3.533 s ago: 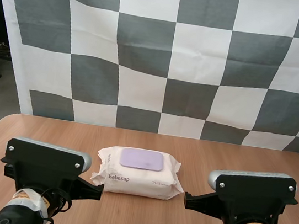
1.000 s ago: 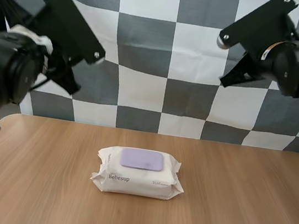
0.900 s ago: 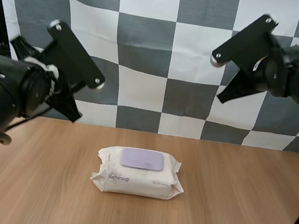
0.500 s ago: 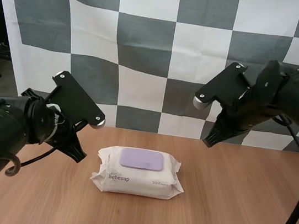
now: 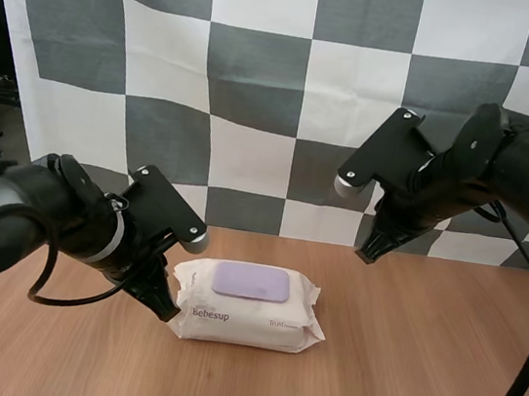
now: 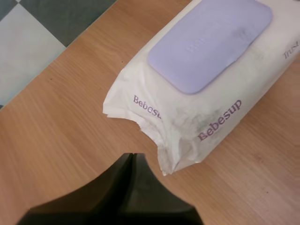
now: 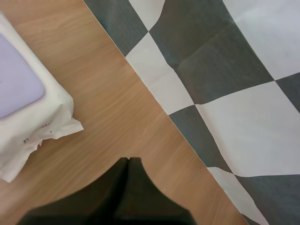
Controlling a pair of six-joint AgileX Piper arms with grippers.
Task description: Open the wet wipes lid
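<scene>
Though contact is unclear, your left claw (image 6: 132,156), closed together, sits at the left end of the wet wipes pack (image 5: 247,320); right claw (image 7: 129,160), likewise closed, hangs far right.

The light brown wooden table (image 5: 417,377) carries one thing, a soft white pack of wet wipes (image 5: 242,320). The pack lies flat near the middle of the table, with its rounded lilac plastic lid (image 5: 251,281) closed on top.
</scene>
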